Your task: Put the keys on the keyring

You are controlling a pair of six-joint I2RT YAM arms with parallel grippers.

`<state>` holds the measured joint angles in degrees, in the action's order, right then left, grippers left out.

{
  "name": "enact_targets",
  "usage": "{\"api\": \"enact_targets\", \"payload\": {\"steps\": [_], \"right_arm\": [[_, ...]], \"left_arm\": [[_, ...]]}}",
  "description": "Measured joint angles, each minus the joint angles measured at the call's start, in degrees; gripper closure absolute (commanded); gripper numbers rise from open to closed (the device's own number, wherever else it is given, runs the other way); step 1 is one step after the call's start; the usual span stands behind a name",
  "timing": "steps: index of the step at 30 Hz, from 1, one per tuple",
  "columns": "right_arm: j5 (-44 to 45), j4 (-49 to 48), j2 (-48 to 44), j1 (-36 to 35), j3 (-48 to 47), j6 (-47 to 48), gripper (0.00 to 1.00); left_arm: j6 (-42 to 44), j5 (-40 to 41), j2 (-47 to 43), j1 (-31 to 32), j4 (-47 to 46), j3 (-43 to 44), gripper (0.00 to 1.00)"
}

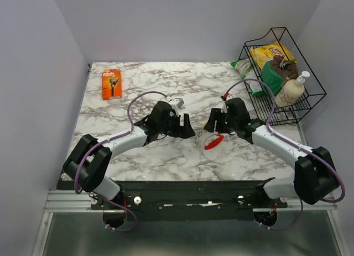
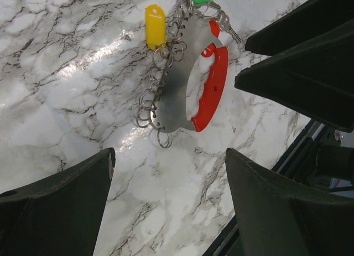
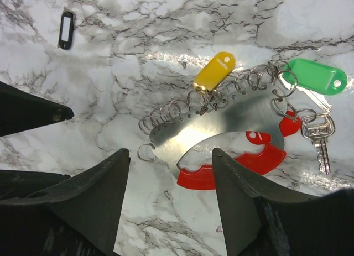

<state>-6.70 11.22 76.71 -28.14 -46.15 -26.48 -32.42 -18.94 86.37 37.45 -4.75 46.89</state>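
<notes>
Jaws: left and right both spread, empty, hanging over the keys | keys: flat on worktop between the arms; likely light, stiff, slippery metal with loose rings; best pinched across red tag | keyring: lies right with the keys; large, flat, probably best pinched by its red handle.

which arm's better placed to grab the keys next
Right, probably: the right gripper is open with the keys lying off to the right of its fingertips. The left gripper, also open, has them just ahead of its tips, and from above the bunch sits nearer the right gripper.
</notes>
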Motion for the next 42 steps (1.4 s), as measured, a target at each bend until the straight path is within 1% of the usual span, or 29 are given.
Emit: {"api": "enact_targets", "payload": {"steps": [7,9,13,14,18,25,27,29,31,32,42], "right_arm": [[1.9,0.3,4.7,0.0,-1.3,1.1,0.36],[2.6,0.5,5.5,0.0,-1.9,1.5,0.42],[3.9,0.5,7.4,0.0,-4.0,2.4,0.46],[4.2,0.5,7.9,0.0,-4.5,2.6,0.50],[4.7,0.5,10.3,0.0,-6.4,3.2,0.54],[4.7,1.2,14.1,0.0,-8.1,3.8,0.58],[4.7,1.4,14.8,0.0,-8.5,3.9,0.60],[4.7,1.7,15.5,0.0,-9.0,4.0,0.65],[4.7,1.9,16.1,-0.1,-9.4,4.1,0.66],[4.7,2.1,16.3,-0.1,-9.6,4.1,0.67],[4.7,2.4,17.4,-1.0,-10.9,4.0,0.68]], "left_arm": [[0.0,0.0,1.7,0.0,0.6,1.5,0.11],[0.0,0.0,2.2,0.0,0.9,1.5,0.11],[0.0,0.0,2.7,0.0,1.1,1.5,0.10],[0.0,0.0,2.7,0.0,1.1,1.5,0.10],[0.0,0.0,2.7,0.0,1.2,1.5,0.10],[0.9,0.4,2.7,0.0,2.8,1.6,0.09],[1.2,0.5,2.7,0.0,3.3,1.6,0.09],[1.4,0.5,2.7,0.0,3.7,1.8,0.09],[1.6,0.8,2.7,0.0,4.1,2.0,0.09],[1.8,0.9,2.7,0.0,4.1,2.2,0.08],[2.4,1.8,2.7,0.0,4.3,2.2,0.08]]}}
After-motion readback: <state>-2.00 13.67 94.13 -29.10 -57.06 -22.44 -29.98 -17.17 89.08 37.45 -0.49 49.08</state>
